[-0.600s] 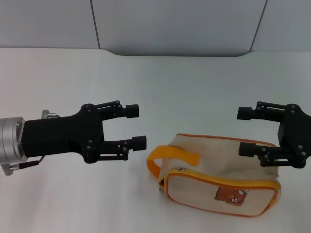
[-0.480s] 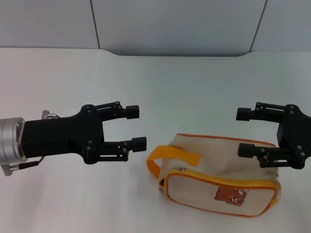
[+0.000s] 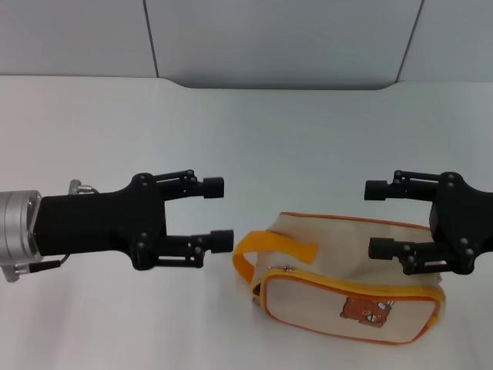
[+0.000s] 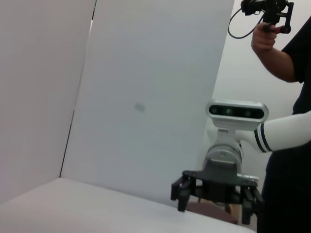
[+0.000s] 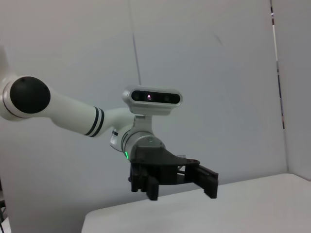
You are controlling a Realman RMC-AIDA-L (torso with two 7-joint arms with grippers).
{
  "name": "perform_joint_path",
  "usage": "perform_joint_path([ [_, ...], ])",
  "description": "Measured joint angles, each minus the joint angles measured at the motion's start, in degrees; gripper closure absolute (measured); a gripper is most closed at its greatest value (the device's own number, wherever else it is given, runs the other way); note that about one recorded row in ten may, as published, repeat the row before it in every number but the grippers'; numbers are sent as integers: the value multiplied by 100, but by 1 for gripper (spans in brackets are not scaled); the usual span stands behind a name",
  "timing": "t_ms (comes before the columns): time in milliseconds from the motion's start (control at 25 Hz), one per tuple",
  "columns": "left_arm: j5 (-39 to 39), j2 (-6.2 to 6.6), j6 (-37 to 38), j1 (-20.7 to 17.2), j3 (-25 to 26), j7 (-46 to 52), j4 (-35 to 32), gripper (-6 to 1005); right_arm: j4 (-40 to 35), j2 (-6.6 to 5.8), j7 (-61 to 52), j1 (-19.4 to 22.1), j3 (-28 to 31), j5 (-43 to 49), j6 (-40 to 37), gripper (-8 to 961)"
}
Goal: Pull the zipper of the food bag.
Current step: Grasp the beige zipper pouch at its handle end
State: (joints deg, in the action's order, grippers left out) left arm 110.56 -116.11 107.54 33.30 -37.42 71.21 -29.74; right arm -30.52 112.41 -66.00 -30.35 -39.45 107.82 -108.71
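The food bag (image 3: 331,250) is a cream canvas pouch with orange piping and a brown bear print (image 3: 364,310). It lies on the white table at the front right. Its orange strap handle (image 3: 271,250) sticks out at the bag's left end. The orange-yellow zipper (image 3: 347,282) runs along the front top edge, with its small silver pull tab (image 3: 289,269) at the left end. My left gripper (image 3: 219,213) is open, hovering just left of the strap. My right gripper (image 3: 375,218) is open above the bag's right part. Neither touches the bag.
The white table (image 3: 254,139) stretches back to a grey wall panel (image 3: 285,38). The left wrist view shows my right gripper (image 4: 217,196) from afar and a person (image 4: 286,58) holding a device behind it. The right wrist view shows my left gripper (image 5: 182,187).
My right gripper has moved left and slightly down, further over the bag. My left gripper has shifted slightly down. The bag has not moved.
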Motion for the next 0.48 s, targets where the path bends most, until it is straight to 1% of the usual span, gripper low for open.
perform_joint_path([
  [80,75,-10,-23,2,-2,1,-1,201,2,0,0,-5,-1,2,46,167],
  [160,470,-92,-319,-13,-3,-45,34,203,4,0,0,-7,-5,2,70,167],
  [200,470,-92,-319,-13,-3,-45,34,204,4,0,0,-6,-5,2,76,167],
  [240,722,-185,-626,-37,-3,-137,60,205,4,0,0,0,-7,2,81,167],
  [280,722,-185,-626,-37,-3,-137,60,206,4,0,0,0,-7,2,81,167],
  [360,912,-257,-886,-45,-27,-303,167,208,4,0,0,6,-8,3,89,167],
  [400,958,-268,-985,-39,-45,-394,252,209,4,0,0,9,-9,2,93,167],
  [440,980,-272,-1095,-12,-81,-610,488,210,3,0,0,18,-10,2,95,167],
  [480,980,-272,-1095,-12,-81,-610,488,211,3,0,0,18,-10,2,95,167],
])
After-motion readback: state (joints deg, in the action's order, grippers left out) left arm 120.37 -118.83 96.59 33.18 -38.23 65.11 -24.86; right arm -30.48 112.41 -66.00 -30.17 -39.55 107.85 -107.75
